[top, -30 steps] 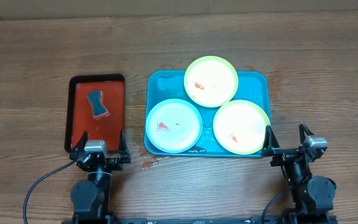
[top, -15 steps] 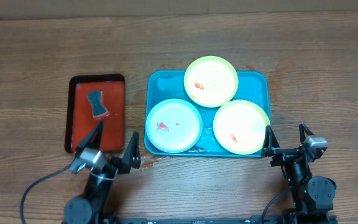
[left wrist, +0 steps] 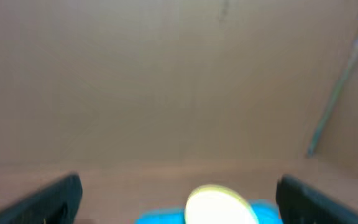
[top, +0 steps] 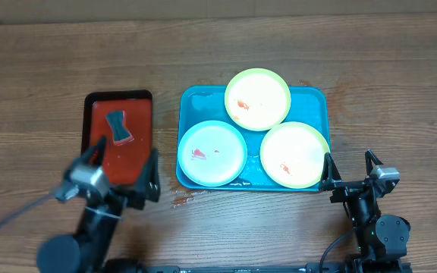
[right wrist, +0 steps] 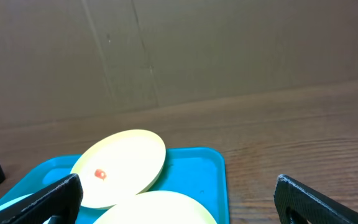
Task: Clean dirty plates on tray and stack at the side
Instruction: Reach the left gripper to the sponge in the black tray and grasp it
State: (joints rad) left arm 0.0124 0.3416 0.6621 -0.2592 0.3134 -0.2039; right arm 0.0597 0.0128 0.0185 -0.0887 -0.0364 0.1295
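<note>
The turquoise tray (top: 196, 102) lies mid-table. On it are a yellow-green plate (top: 258, 98) at the back, overhanging the rim, a second yellow-green plate (top: 293, 154) at the front right and a light blue plate (top: 212, 152) at the front left, all with red smears. My left gripper (top: 121, 165) is open and empty, raised over the front of the red tray. Its wrist view is blurred and shows a yellow-green plate (left wrist: 219, 207) on the tray (left wrist: 160, 218). My right gripper (top: 349, 167) is open and empty, right of the tray; its view shows two yellow-green plates (right wrist: 120, 167) (right wrist: 157, 210).
A red tray with black rim (top: 143, 121) lies left of the turquoise one, holding a grey-blue sponge (top: 117, 127). Red smears mark the wood by the turquoise tray's front left corner (top: 184, 199). A cardboard wall stands behind the table (right wrist: 229, 43).
My left arm has risen from its rest at the table's front edge and moved up over the red tray's front. The right arm and the plates have not moved.
</note>
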